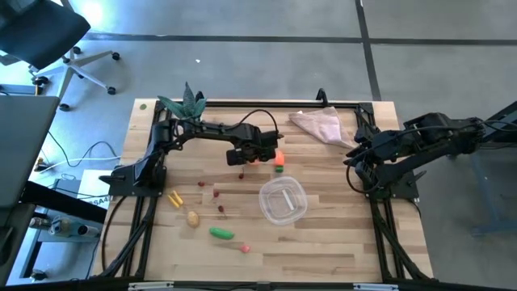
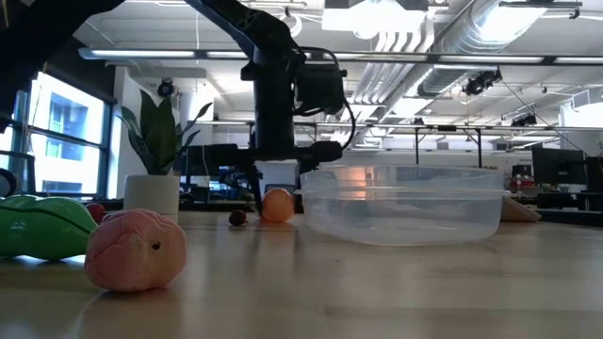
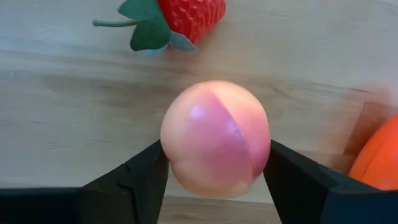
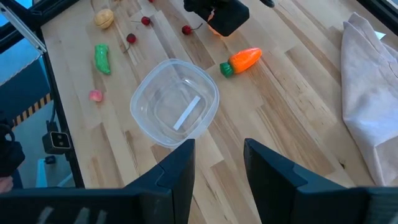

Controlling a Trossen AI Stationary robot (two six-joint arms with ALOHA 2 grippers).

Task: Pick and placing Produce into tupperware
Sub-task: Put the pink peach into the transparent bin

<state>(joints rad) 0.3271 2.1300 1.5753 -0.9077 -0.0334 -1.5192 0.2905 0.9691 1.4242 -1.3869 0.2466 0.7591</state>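
- My left gripper was down on the surface near its far middle, fingers set on either side of a peach and touching it; the peach sat on the wood.
- A strawberry lay just beyond the peach, and the carrot just beside the gripper.
- The tub stood empty near the middle, apart from the peach and toward the near edge.
- The rest of the produce lay left of the tub: a yellow piece, potato, green pod, pink piece and small red bits.
- My right gripper hung above the right side with fingers spread, holding nothing.
- A cloth lay at the far right, a plant at the far left.
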